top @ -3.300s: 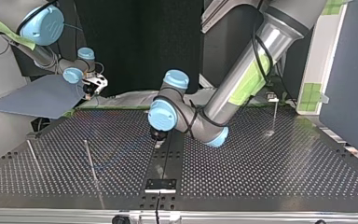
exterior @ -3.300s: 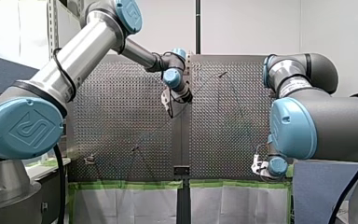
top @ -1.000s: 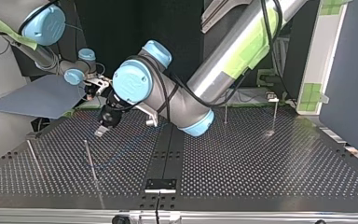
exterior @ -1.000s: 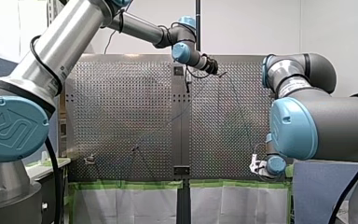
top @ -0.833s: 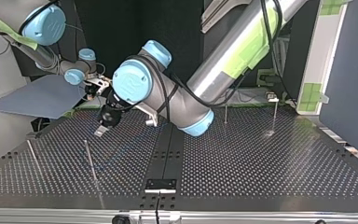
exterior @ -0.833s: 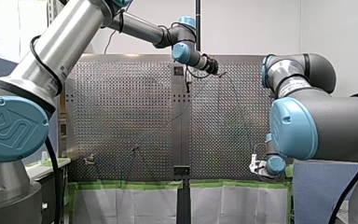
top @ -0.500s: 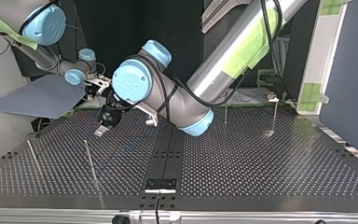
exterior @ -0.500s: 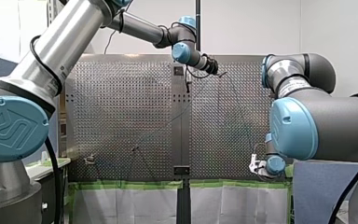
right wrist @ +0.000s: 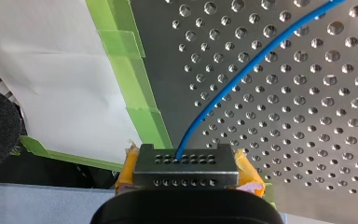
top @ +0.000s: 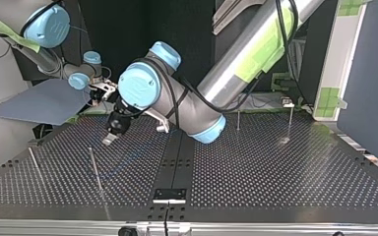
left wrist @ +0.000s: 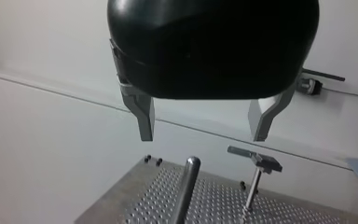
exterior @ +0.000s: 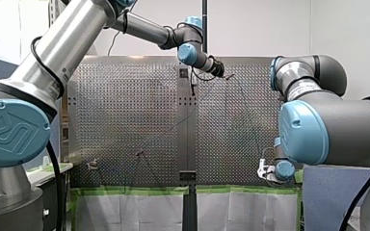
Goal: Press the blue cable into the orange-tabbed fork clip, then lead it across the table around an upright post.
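Note:
The blue cable [right wrist: 261,56] runs over the perforated table and ends in my right gripper [right wrist: 186,161], which is shut on it between yellow pads at the table's taped edge. My left gripper [left wrist: 205,133] stands open, its metal fingers [left wrist: 144,119] wide apart with nothing between them. It hovers above an upright post [left wrist: 186,186], and a clip-topped post [left wrist: 256,161] stands just beyond. In the top view my left gripper [top: 110,139] hangs near the table's left side, close to my right gripper [top: 98,93]. A faint blue line of cable [top: 128,164] curves below it. No orange tab shows clearly.
Thin upright posts stand at the top view's left [top: 96,169] and far left [top: 34,164]. Two more [top: 237,120] stand at its right, one topped with a clip [top: 289,104]. A black strip [top: 174,162] runs down the table's middle. Green tape [right wrist: 140,93] lines the edge.
My left arm swung from the table's middle to the top view's left, then shifted slightly in the last half second. My right arm has stayed still, holding the cable.

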`<state>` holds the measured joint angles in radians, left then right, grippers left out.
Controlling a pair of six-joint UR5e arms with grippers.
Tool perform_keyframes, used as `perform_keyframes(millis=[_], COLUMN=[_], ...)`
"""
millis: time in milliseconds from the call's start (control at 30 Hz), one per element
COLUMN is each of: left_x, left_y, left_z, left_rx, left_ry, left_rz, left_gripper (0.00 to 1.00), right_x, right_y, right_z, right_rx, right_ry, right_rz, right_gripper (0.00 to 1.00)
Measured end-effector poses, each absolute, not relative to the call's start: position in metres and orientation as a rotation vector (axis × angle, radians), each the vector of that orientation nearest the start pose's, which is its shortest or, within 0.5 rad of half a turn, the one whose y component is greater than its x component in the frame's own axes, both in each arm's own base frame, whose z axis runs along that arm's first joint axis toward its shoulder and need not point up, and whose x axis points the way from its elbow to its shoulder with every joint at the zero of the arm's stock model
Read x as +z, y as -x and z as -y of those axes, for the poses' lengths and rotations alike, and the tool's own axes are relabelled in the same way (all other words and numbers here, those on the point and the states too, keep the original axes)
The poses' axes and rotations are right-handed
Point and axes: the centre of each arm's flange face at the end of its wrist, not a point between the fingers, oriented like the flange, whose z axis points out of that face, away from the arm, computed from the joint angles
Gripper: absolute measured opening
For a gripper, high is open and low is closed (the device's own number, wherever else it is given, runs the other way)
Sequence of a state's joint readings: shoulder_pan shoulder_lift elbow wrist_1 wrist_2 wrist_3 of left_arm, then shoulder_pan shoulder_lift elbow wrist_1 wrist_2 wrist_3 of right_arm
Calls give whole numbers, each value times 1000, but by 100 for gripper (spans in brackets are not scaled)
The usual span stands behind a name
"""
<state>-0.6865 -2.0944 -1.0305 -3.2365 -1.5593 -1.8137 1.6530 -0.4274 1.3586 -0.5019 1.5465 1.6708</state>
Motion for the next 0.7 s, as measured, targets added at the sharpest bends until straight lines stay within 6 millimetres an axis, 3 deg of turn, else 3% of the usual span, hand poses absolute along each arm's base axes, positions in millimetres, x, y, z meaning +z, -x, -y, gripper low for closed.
perform_keyframes(millis=[700], left_x=[424], left_y=[-457], left_z=[527], left_rx=[-548], left_ry=[-268], left_rz=[-1724], left_gripper=[100], right_x=[-108], right_y=[-192], right_z=[656], right_rx=[1100], right_ry=[-1551], right_rz=[1550], right_gripper=[0])
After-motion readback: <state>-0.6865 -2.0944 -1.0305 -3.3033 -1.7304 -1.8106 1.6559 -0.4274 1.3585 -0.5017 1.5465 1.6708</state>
